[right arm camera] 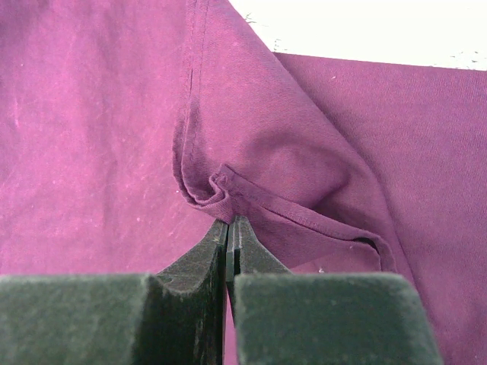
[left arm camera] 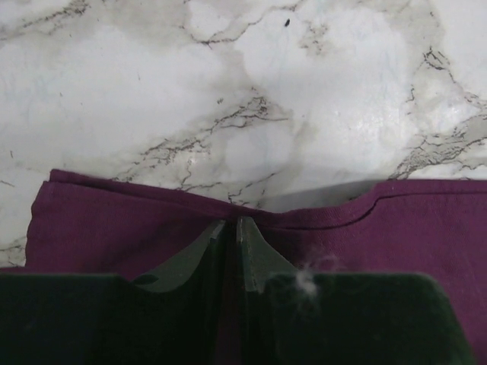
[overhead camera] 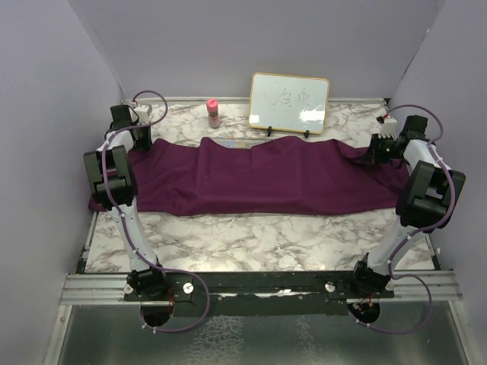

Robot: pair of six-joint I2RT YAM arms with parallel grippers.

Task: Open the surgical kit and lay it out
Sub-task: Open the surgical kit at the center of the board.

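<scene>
Cloth (overhead camera: 251, 179) spread wide | left gripper (left arm camera: 230, 222) opening at cloth's far-left hem | right gripper (right arm camera: 229, 222) clamped on fold at cloth's right end

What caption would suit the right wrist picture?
Closed fingers pinch a bunched fold of the purple cloth wrap.

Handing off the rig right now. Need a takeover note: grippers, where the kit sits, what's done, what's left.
Grippers: the left gripper has its jaws almost together at the hem of the purple cloth wrap, left end; a firm grip cannot be confirmed. The right gripper is shut on a bunched fold at the right end.
Kit: the wrap lies spread left to right across the marble table, lumpy in the middle. No instruments show.
Done: wrap stretched out sideways.
Left: fold the covering layers back, then expose and lay out the contents.
</scene>
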